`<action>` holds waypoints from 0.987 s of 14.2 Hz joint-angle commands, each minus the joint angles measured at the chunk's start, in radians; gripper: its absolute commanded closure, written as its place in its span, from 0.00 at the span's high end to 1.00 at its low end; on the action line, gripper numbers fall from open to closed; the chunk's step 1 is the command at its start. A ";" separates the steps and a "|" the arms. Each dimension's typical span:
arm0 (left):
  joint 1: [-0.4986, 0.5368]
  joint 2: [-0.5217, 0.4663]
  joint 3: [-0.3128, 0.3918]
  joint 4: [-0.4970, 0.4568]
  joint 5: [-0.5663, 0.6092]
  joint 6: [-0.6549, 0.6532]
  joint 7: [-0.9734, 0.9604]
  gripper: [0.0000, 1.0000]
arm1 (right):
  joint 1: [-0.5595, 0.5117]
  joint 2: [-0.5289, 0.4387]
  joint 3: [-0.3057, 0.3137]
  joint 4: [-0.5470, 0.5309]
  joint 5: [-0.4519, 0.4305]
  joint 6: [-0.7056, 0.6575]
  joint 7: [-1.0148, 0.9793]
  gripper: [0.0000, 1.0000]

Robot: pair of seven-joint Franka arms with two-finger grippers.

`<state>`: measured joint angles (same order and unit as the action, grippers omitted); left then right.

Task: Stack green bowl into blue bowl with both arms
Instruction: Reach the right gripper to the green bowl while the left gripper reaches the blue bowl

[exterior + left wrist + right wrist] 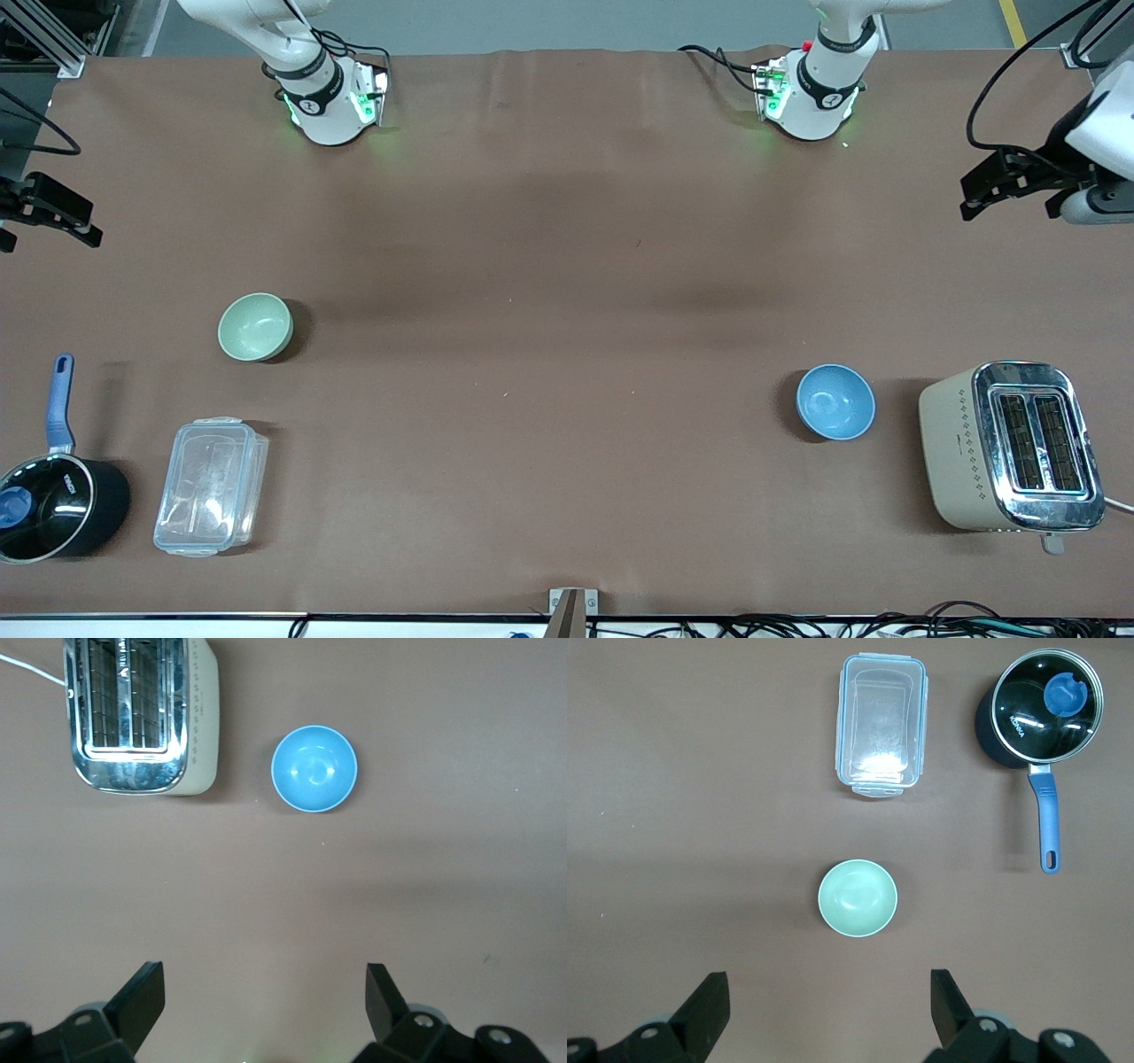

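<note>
Green bowl [255, 327] and blue bowl [834, 401] sit well apart.

The green bowl [255, 327] [858, 898], pale mint and matte, sits upright and empty on the counter [549, 354] toward the right arm's end. The blue bowl [835, 402] [314, 769], sky-blue and smooth, sits upright and empty toward the left arm's end, well apart from it and slightly nearer the front camera.

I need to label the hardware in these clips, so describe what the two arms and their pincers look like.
Both arms are glossy white with black joint bands. Their round white bases glow green, and black cables trail beside them; the left arm has a small red button, the right arm does not. Each pincer, left pincer and right pincer, is matte black with two flat, angular fingers.
</note>
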<state>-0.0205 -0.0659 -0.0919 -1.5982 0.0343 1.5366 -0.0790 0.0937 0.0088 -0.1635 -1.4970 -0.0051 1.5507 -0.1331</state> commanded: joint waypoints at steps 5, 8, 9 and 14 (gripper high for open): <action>-0.006 0.059 -0.008 0.056 -0.014 -0.023 0.015 1.00 | -0.022 -0.007 0.007 -0.012 0.000 0.003 -0.014 1.00; 0.004 0.095 -0.008 0.055 -0.016 -0.021 0.015 1.00 | -0.070 -0.010 0.007 -0.135 0.000 0.083 -0.049 1.00; 0.010 0.109 -0.008 0.053 -0.016 -0.018 0.015 1.00 | -0.095 -0.007 0.007 -0.194 0.000 0.141 -0.087 1.00; -0.001 0.250 -0.005 0.052 -0.004 0.120 -0.008 1.00 | -0.216 0.046 0.009 -0.506 0.019 0.501 -0.224 1.00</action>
<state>-0.0173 0.1234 -0.0972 -1.5772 0.0343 1.6220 -0.0794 -0.0930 0.0510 -0.1695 -1.8747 -0.0026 1.9334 -0.3260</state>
